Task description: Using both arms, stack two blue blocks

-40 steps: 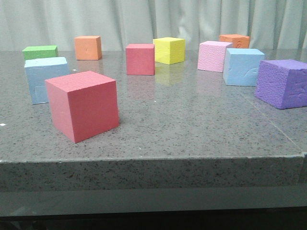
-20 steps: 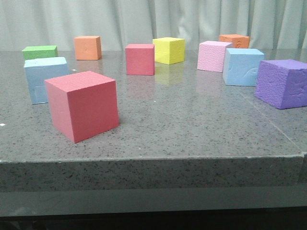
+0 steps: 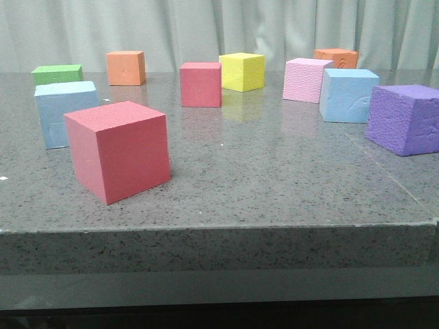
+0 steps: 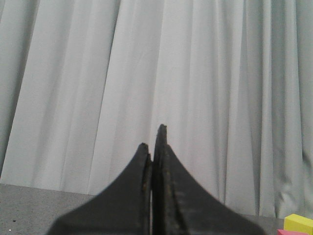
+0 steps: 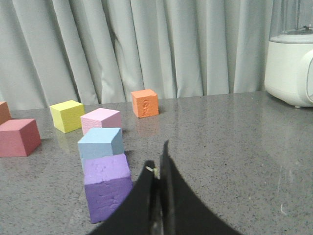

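Only the fingers of each arm show, and only in the wrist views. The left gripper (image 4: pixel 155 139) has two matte black fingers (image 4: pixel 127 196), broad at the base and sweeping in curved outlines up to narrow tips. Their inner edges look slightly rough and worn, with a thin pale line running down the seam between them. One tip stands a little higher than the other. The right gripper (image 5: pixel 157 159) has the same black, tapered, curved fingers (image 5: pixel 183 205). A small pale speck sits near one tip, perhaps a chip or a bit of lint; the view is too dark to tell. No cables, screws or markings show.
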Robot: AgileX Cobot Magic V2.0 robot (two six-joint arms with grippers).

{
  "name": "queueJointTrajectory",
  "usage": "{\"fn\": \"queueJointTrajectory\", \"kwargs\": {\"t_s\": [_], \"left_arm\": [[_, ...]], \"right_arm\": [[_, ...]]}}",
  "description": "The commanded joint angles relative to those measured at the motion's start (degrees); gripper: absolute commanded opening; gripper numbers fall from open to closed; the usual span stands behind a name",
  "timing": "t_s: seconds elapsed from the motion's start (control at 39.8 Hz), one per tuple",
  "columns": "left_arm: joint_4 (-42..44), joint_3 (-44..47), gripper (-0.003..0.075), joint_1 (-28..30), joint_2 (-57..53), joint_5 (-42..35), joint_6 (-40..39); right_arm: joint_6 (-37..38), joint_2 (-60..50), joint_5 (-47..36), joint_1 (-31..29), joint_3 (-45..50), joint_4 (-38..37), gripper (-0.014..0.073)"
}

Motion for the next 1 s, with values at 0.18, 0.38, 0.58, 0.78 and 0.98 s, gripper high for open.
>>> {"fn": "queueJointTrajectory", "kwargs": {"t_s": [0.18, 0.38, 0.58, 0.78, 0.98], "left_arm": [[1.05, -16.31, -0.0020, 0.14, 17.01, 10.04, -0.23], [3.08, -26.08, -0.0020, 0.14, 28.34, 19.76, -0.14], [3.08, -31.67, -0.0020, 0.14, 35.18, 26.76, -0.14], [3.08, -31.67, -0.0020, 0.14, 36.17, 26.14, -0.14], [3.08, -31.67, -0.0020, 0.14, 36.17, 25.98, -0.14]], "right_arm": [[-0.31, 13.46, 7.69, -0.27, -17.13, -3.50, -0.0060], [-0.31, 24.48, 16.33, -0.27, -27.23, -5.32, -0.0060], [-0.31, 31.54, 18.53, -0.27, -31.36, -5.32, -0.0060], [-0.31, 31.71, 16.44, -0.27, -31.35, -5.32, -0.0060], [-0.31, 31.71, 16.44, -0.27, -31.35, -5.32, -0.0060]]}}
